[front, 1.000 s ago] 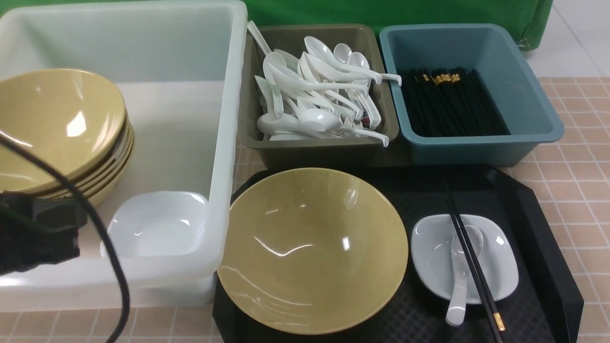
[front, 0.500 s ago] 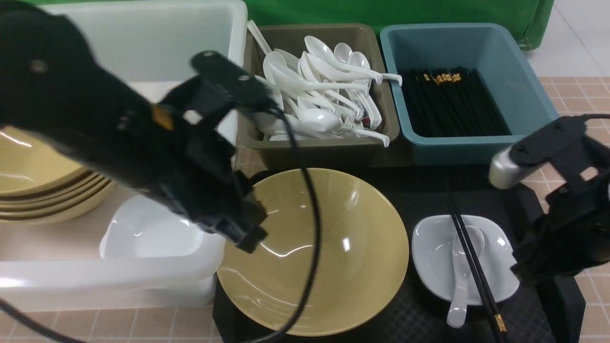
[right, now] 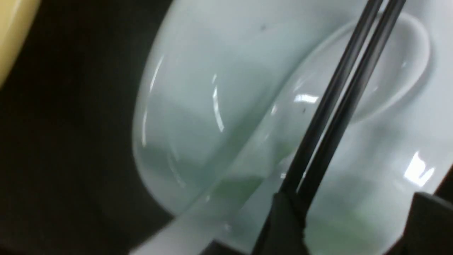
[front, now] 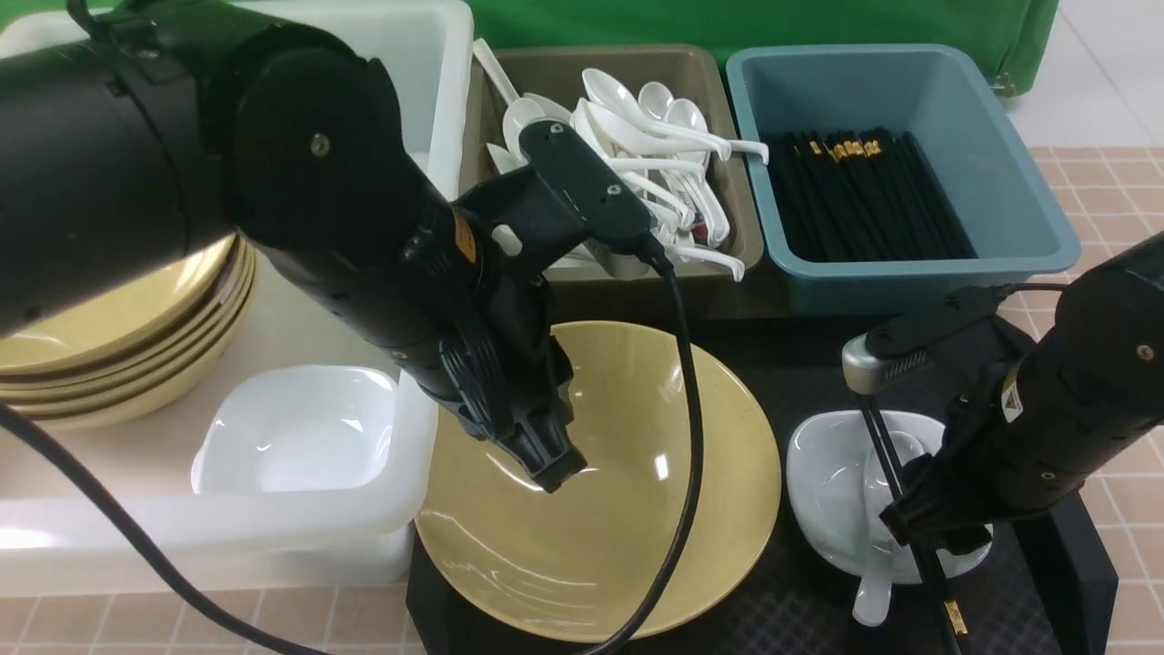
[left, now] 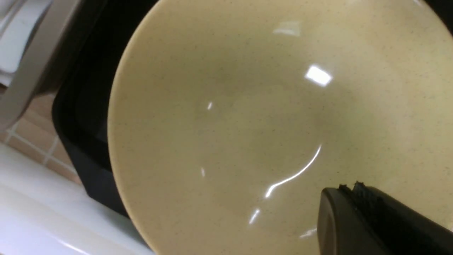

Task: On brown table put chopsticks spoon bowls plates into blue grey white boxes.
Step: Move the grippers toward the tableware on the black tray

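Both arms have swung in over the tray [front: 800,609] since a second ago, when only a corner of the left one showed. The right gripper [right: 354,202] now hangs low over the small white plate [front: 823,473] at the tray's near right, its jaws spread apart and holding nothing. The chopsticks [right: 339,92] lie side by side across that plate, over the scoop of the spoon [front: 873,596], running from far to near. In the right wrist view they pass under one finger instead of sitting in the gap, though the blur makes this hard to judge.

The left gripper [front: 546,464] is closed and empty, its tip poised over the big yellow bowl [front: 637,509]; whether it touches the bowl cannot be told.

The step in hand looks like picking up the chopsticks for the blue box [front: 918,268] at the far right. To do it well, the right gripper should shift sideways until both sticks lie between the fingers. It should then come down where the sticks bridge the plate, so a finger can get beneath them. Closing across both together, near their middle, should keep them from tipping or splitting. A straight lift should leave the spoon lying in the plate.
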Controlling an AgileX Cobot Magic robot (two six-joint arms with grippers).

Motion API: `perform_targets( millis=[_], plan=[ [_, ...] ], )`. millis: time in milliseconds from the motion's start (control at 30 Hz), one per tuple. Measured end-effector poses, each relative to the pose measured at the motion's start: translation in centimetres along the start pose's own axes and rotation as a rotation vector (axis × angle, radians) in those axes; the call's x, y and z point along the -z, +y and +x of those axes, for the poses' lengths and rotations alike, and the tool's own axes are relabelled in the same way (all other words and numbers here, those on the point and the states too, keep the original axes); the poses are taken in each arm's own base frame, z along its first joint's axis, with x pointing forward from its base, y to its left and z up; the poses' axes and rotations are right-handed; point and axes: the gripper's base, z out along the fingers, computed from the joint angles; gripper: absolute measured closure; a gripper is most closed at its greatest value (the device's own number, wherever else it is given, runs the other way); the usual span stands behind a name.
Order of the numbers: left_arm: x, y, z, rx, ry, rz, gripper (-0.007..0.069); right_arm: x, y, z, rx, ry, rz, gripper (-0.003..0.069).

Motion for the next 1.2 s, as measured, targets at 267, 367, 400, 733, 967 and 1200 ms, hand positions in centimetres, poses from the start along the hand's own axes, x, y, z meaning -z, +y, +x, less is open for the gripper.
perform_targets(
  millis=[267, 367, 400, 733, 967, 1200],
  plan=[
    [0.0, 0.1, -0.1, -0.003, -0.007, -0.01, 0.0623, -0.6, 0.1, -0.9, -0.052, -0.045, -0.007, 0.0157],
    [0.0, 0.1, -0.1, -0.003, -0.007, -0.01, 0.0623, -0.7, 0.2, -1.0, -0.058, -0.054, -0.013, 0.0157],
    [0.0, 0.1, -0.1, -0.003, -0.008, -0.01, 0.0623, -0.8, 0.2, -1.1, -0.06, -0.054, -0.015, 0.0157],
    [0.0, 0.1, -0.1, -0.001, -0.011, -0.012, 0.0623, -1.2, 0.6, -1.0, -0.097, -0.036, -0.054, 0.0157],
    [0.0, 0.1, -0.1, 0.0, -0.012, -0.012, 0.0623, -1.2, 0.6, -1.0, -0.096, -0.036, -0.056, 0.0226],
    [0.0, 0.1, -0.1, 0.0, -0.01, -0.011, 0.0623, -2.0, 0.6, -1.0, -0.095, -0.009, -0.054, 0.0423]
  ],
)
